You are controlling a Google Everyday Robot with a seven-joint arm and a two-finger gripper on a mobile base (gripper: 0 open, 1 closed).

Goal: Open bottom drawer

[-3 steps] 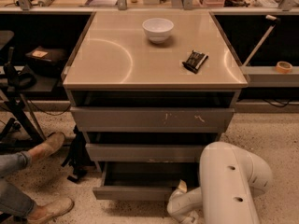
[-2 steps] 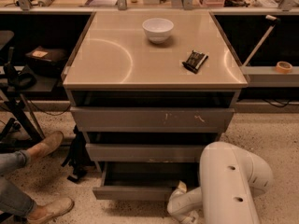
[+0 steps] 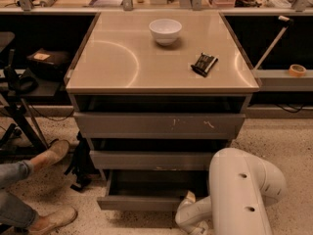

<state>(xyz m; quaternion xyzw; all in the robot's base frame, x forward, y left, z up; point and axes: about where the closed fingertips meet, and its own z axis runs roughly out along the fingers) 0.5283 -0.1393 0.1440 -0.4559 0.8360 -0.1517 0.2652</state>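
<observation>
Tool [image 3: 189, 198] low in view, at right part of front of bottom drawer [image 3: 137, 202], touching or just short of it, cannot tell which; largely hidden by white arm [image 3: 242, 192] curling in from right and below. Open or closed: cannot tell. Bottom drawer stretching left of tool, standing partway out of cabinet, shallow grey box body exposed behind plain flat front. Directly above tool, middle drawer [image 3: 151, 159], front slightly forward of carcass. Higher again, top drawer [image 3: 156, 125], tallest front, pale scratch marks roughly straight above tool. Desk [image 3: 112, 67] top well above tool, beige and glossy; on it white bowl [image 3: 165, 31] far up and slightly left, dark packet [image 3: 204, 63] up and slightly right, the two apart. Far left of tool, on speckled floor [image 3: 283, 146], seated person's legs: tan shoe [image 3: 53, 152] near cabinet's lower left corner, second shoe [image 3: 55, 218] lower down. Up and far right, roll of tape [image 3: 296, 70] on side shelf.
</observation>
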